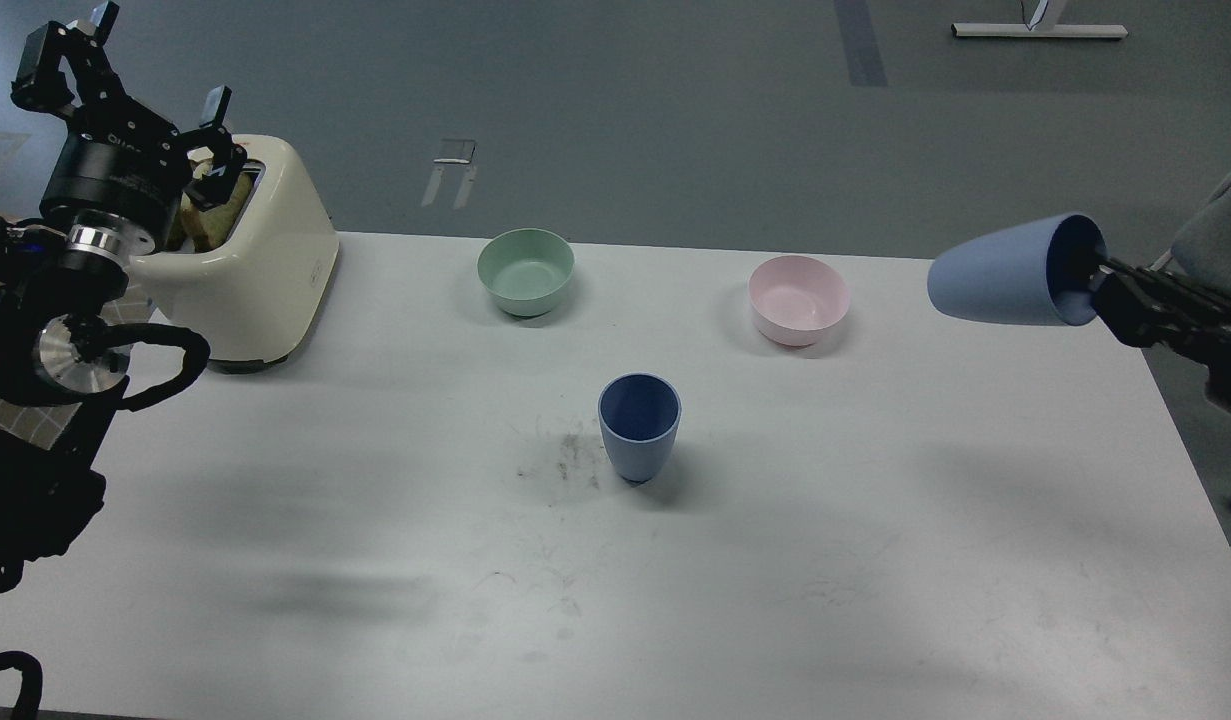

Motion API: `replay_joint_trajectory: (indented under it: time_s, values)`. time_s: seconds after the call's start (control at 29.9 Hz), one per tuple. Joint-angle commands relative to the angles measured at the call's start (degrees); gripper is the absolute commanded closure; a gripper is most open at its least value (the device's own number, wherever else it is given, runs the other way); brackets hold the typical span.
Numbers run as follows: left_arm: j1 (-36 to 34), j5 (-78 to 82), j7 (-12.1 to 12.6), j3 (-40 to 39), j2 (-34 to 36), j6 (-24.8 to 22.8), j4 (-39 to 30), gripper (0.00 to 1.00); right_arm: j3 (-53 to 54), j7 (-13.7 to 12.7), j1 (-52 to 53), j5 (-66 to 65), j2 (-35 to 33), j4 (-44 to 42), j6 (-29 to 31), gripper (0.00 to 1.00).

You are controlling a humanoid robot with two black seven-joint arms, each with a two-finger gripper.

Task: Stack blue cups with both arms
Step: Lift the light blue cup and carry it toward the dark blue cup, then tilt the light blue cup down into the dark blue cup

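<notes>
White worktop (875, 560): one matte dusty-blue plastic tumbler (639, 425) upright, centre. Right gripper (1095, 272) fingers clamp second blue tumbler (1005, 272), sideways, aloft. Left gripper (155, 75) fingers spread, empty.

a white table (395, 520) fills most of the view, its far edge set against a grey floor (675, 110). its top is marked by dark scuffs (565, 455) near the middle and fainter scratches toward the near edge. a cream toaster (260, 260) is placed at the far left corner, with bread seen in its slot. a green bowl (526, 271) is set upright near the far edge, and a pink bowl (798, 299) stands well to its right. a blue cup (639, 427) is stood upright, mouth up, near the table's middle, just right of the scuffs and nearer than both bowls.
</notes>
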Motion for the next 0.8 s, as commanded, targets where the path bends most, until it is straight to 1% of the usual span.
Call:
replay_joint_trajectory:
  time_s: [0.0, 0.03, 0.1, 0.17, 0.23, 0.3, 0.4, 0.53, 0.77]
  values:
    - [-0.31, 0.02, 0.00, -0.01, -0.18, 0.00, 0.01, 0.02, -9.05, 0.01, 7.53, 0.12, 0.28, 0.78, -0.01, 1.00]
    - [-0.31, 0.10, 0.00, -0.01, -0.18, 0.00, 0.01, 0.03, -11.35, -0.08, 9.22, 0.03, 0.37, 0.69, -0.01, 1.00]
    - [-0.40, 0.10, 0.00, -0.01, -0.62, 0.09, 0.01, 0.02, -20.55, -0.61, 15.71, -0.23, 1.25, -0.01, -0.01, 1.00]
    - [-0.49, 0.10, 0.00, -0.01, -0.88, 0.09, 0.01, 0.02, -26.98, -0.70, 19.93, -0.58, 2.30, -0.80, -0.01, 1.00]
    - [-0.49, 0.10, 0.00, -0.01, -0.88, 0.00, 0.01, 0.02, -30.34, -0.87, 22.40, -0.76, 3.53, -1.68, -0.01, 1.00]
    - [-0.58, 0.10, 0.00, -0.01, -0.88, 0.00, 0.01, 0.02, -34.82, -1.40, 26.18, -1.11, 6.16, -4.04, -0.01, 1.00]
    - [-0.58, 0.10, 0.00, -0.01, -0.80, 0.00, 0.01, 0.02, -37.38, -2.80, 29.26, -3.21, 9.33, -6.69, -0.01, 1.00]
    - [-0.40, 0.10, 0.00, 0.08, -0.88, 0.00, 0.01, 0.02, -39.93, -3.07, 31.99, -5.77, 11.88, -9.32, -0.01, 1.00]
    - [-0.40, 0.10, 0.00, -0.01, -0.53, 0.00, -0.08, 0.02, -44.94, -3.42, 34.46, -5.77, 11.80, -10.21, -0.01, 1.00]
